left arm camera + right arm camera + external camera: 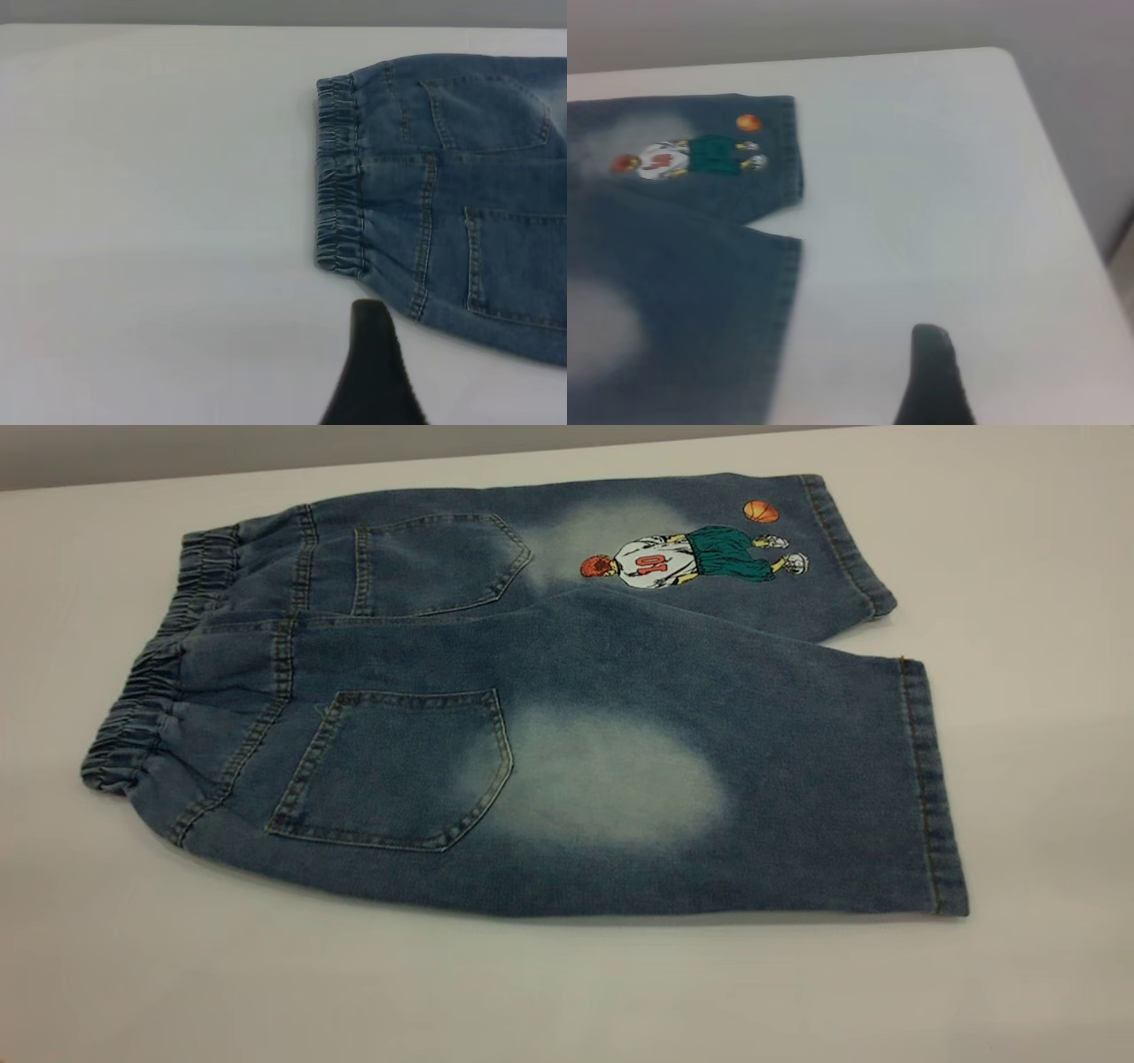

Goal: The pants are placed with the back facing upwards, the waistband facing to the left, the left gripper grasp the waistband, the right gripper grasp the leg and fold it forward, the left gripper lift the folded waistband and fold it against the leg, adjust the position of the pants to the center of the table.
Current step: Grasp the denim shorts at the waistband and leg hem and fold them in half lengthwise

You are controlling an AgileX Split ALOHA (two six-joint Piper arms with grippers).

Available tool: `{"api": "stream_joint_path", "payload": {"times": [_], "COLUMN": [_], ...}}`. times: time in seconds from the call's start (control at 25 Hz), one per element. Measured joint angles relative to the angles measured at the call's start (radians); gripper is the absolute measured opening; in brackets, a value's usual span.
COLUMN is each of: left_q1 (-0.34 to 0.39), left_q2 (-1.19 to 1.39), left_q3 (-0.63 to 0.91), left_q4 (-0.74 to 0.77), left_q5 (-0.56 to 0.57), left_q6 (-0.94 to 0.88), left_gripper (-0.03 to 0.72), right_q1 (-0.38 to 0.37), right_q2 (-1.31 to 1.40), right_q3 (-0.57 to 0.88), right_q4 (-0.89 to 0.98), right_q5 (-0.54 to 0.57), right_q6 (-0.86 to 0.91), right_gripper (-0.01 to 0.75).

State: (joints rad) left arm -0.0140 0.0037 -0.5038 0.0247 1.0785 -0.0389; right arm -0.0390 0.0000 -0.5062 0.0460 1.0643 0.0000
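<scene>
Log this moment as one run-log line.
pants: flat, unfolded, back up | waistband: ungrasped | left gripper: off waistband | right gripper: off leg hem | fold: not begun

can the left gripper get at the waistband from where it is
Probably yes: the left gripper sits apart from the waistband, with only bare table between them and nothing lying on the band.

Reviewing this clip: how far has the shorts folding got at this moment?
Barely started. Done: the shorts lie flat on the table, back pockets up, waistband to the left. In hand: the left pincer hovers near the waistband and the right pincer is off the leg hem, neither touching. Left: both grasps, both folds, centring.
</scene>
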Motion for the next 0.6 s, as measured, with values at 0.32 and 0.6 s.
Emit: {"api": "stream_joint_path", "payload": {"times": [0.32,0.6], "left_q1": [0.000,0.000], "left_q2": [0.175,0.468], "left_q3": [-0.055,-0.077], "left_q4": [-0.003,-0.144], "left_q5": [-0.097,-0.385], "left_q6": [-0.089,-0.119], "left_gripper": [0.470,0.470], "right_q1": [0.000,0.000], "right_q2": [0.223,0.534], "right_q3": [-0.087,-0.135], "right_q4": [0.210,0.523], "right_q5": [-0.126,-0.295], "right_q6": [-0.087,-0.352], "right_gripper": [0.431,0.431]}}
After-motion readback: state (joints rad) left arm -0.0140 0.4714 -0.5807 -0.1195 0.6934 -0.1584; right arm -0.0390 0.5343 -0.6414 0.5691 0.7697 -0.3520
